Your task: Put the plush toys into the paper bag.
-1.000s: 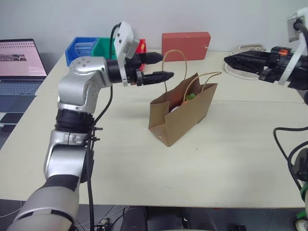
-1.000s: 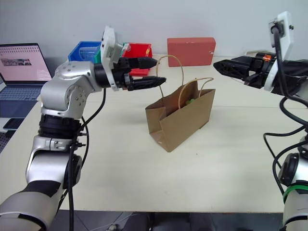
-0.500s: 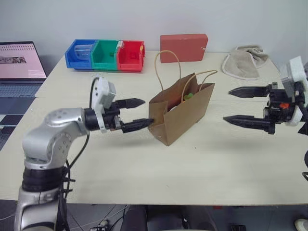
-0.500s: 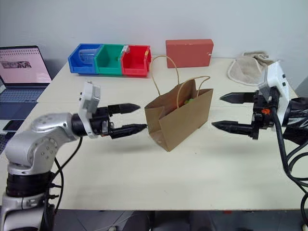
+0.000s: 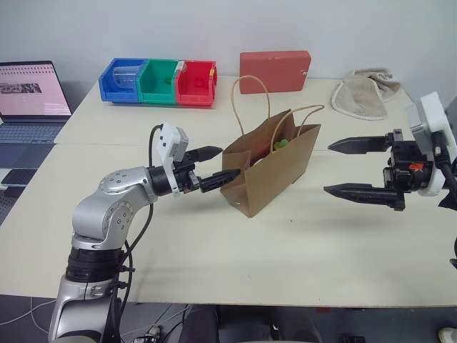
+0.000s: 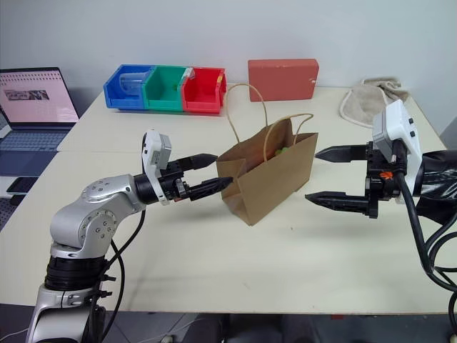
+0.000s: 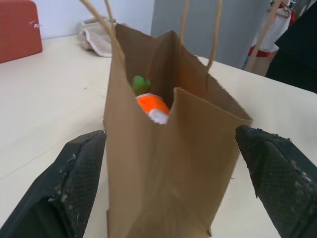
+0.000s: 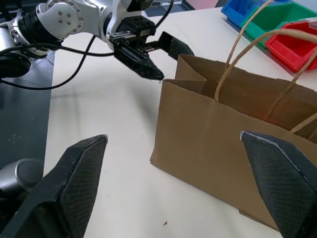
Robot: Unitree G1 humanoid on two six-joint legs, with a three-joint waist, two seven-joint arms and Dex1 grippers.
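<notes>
Your biggest risk is the paper bag (image 5: 271, 161) tipping: it stands mid-table, light, and the left gripper (image 5: 218, 166), spread wide and empty, sits right at its narrow end at 9 o'clock. The right gripper (image 5: 355, 168), also spread and empty, waits apart at 3 o'clock. The plush toys (image 7: 151, 103) lie inside; the carrot shows. You have no readable writing or brand here

Head pair overlooks table (image 5: 214, 236) — wrists face paper bag (image 7: 168, 163).
</notes>
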